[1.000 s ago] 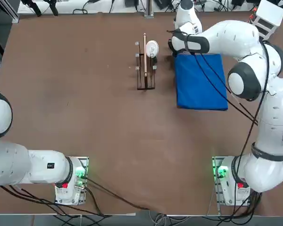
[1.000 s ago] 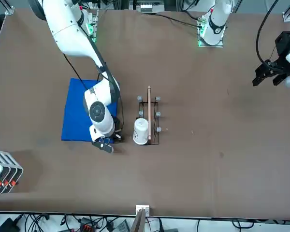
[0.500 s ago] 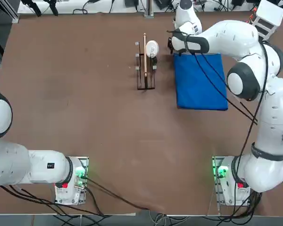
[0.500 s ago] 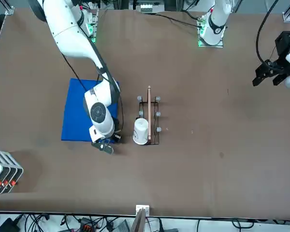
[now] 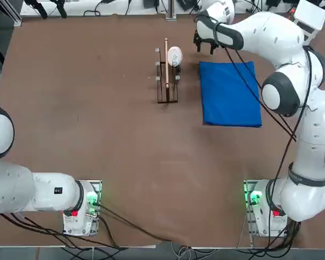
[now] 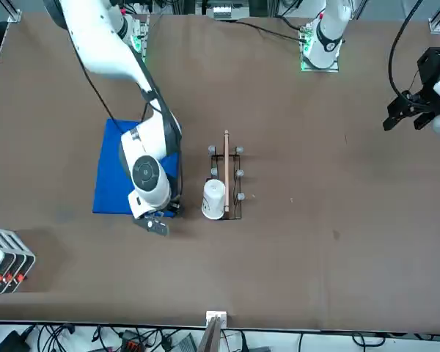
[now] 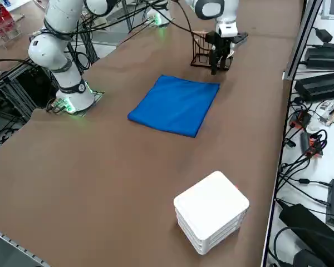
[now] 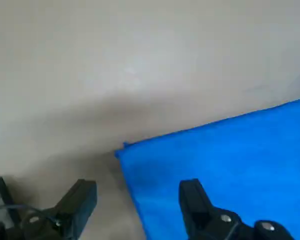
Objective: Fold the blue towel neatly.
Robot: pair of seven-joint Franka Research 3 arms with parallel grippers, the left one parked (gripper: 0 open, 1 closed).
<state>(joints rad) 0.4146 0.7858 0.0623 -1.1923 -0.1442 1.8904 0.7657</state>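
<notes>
blue towel [image 5: 229,92]: lay flat on the brown table [image 5: 97,108], just beside the black wire rack [image 5: 167,76], long axis running from the robot toward the far edge | soft plain cloth, crisp rectangle | right gripper [image 8: 135,200]: above its far corner, fingers spread, holding nothing

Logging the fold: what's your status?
Right gripper open, empty, above the towel's far corner. Blue towel flat on table. Black wire rack beside it, clear.
</notes>
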